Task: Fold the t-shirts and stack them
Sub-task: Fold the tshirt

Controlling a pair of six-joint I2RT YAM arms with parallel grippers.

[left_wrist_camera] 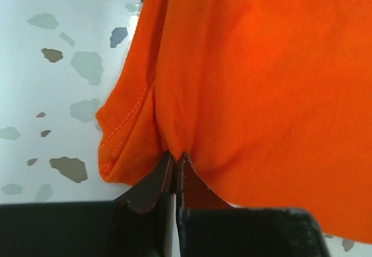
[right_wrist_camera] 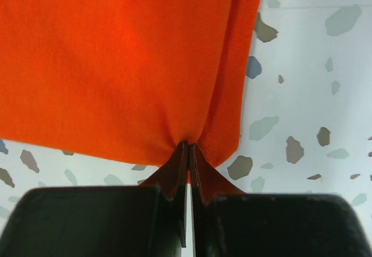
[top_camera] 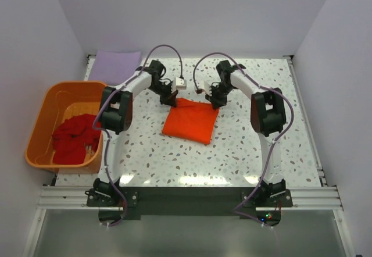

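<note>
The bright orange t-shirt point(top_camera: 190, 121) lies folded in a rough square at the table's middle. My left gripper point(top_camera: 171, 99) is shut on its far left corner; the left wrist view shows the cloth point(left_wrist_camera: 256, 94) pinched between the jaws point(left_wrist_camera: 175, 155). My right gripper point(top_camera: 215, 101) is shut on the far right corner; the right wrist view shows the cloth point(right_wrist_camera: 116, 65) pinched at the jaw tips point(right_wrist_camera: 188, 146). The darker red t-shirt point(top_camera: 74, 138) lies crumpled in the tub. The pale lavender t-shirt point(top_camera: 116, 65) lies flat at the far left corner.
A rigid orange plastic tub point(top_camera: 43, 117) stands at the table's left edge, beside the left arm. White walls close in the table at the back and sides. The speckled tabletop point(top_camera: 256, 152) shows around the orange shirt.
</note>
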